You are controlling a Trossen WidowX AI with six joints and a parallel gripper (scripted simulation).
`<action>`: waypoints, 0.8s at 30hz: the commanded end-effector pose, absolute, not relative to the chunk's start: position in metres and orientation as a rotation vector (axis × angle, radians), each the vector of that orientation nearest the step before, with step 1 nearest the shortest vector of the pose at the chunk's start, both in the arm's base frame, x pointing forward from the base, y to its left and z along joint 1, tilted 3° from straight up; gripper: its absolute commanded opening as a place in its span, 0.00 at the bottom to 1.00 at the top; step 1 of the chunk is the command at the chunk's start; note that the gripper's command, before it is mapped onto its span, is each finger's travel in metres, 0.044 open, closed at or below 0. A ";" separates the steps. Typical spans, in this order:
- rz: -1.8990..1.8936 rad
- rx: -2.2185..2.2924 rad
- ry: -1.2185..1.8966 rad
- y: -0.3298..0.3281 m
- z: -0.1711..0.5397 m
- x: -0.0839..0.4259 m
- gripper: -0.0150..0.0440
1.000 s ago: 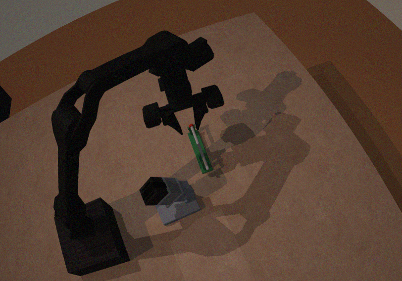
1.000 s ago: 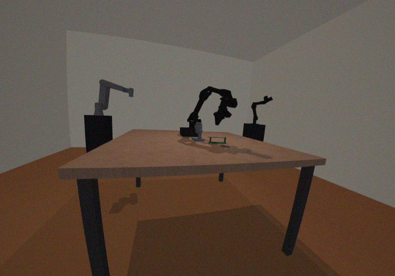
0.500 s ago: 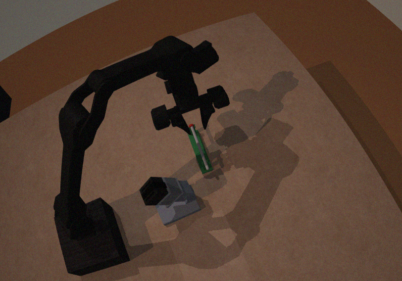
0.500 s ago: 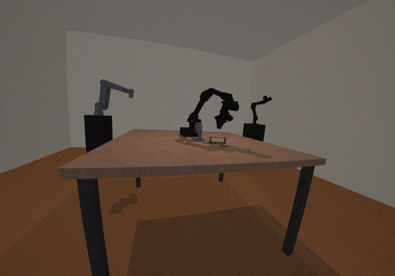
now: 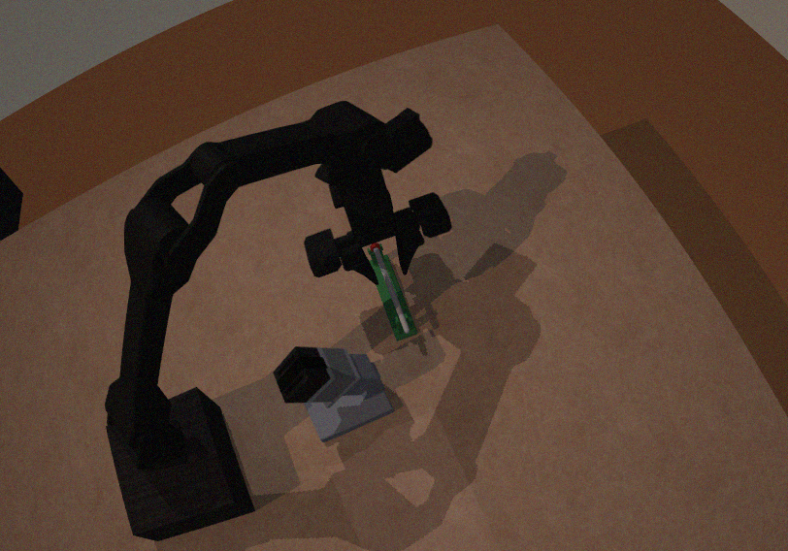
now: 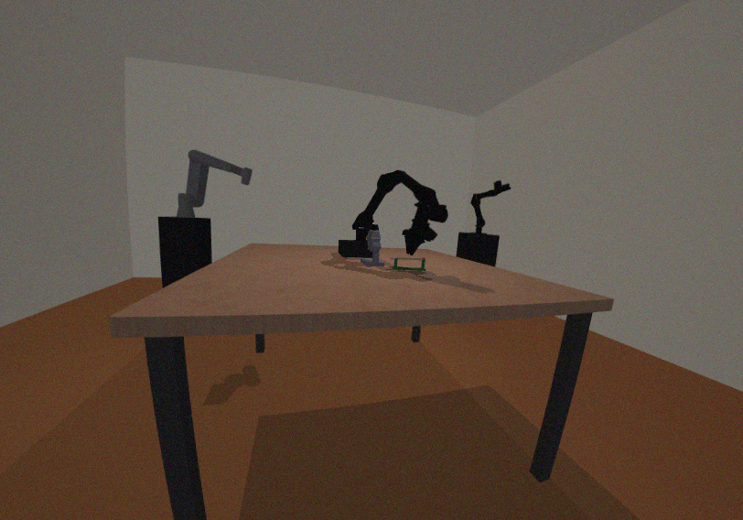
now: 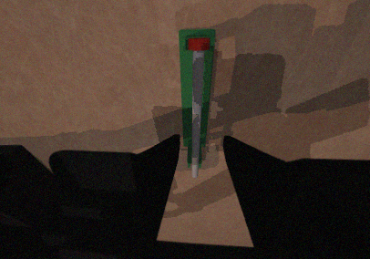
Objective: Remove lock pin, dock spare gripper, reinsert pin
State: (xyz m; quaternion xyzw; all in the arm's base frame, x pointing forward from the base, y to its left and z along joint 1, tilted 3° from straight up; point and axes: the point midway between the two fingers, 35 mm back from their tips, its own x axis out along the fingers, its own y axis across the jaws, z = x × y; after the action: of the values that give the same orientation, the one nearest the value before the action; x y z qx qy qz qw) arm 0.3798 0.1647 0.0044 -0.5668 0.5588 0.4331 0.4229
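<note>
2 jaws over 1 pin.
Left to right in the top view: the gray mount (image 5: 350, 417) (image 6: 375, 252) sits low and left of the middle; the pin (image 5: 394, 297) (image 6: 409, 258) (image 7: 197, 105) lies on its green rack (image 5: 385, 307) (image 6: 409, 268) (image 7: 186, 91) near the middle, long way up and down. The gripper (image 5: 391, 277) (image 6: 411, 252) (image 7: 201, 139) is part open and holds 0 things. Its 2 jaws can likely pinch across the pin.

Top view steeply down, exterior farther across the tabletop, wrist close above.
</note>
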 end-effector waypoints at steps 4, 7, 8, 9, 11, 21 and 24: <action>1.091 -1.425 1.407 0.163 -0.010 0.378 0.56; 1.091 -1.425 1.407 0.163 -0.015 0.378 0.56; 1.091 -1.425 1.407 0.162 -0.017 0.378 0.56; 1.091 -1.425 1.407 0.162 -0.018 0.378 0.56; 1.091 -1.425 1.407 0.162 -0.022 0.377 0.56; 1.091 -1.425 1.407 0.161 -0.038 0.376 0.56; 1.091 -1.425 1.407 0.161 -0.043 0.376 0.56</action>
State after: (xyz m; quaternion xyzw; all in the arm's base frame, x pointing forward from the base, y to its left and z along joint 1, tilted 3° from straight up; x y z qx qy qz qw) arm 0.3776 0.1625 -0.0353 -0.5665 0.5597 0.4335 0.4217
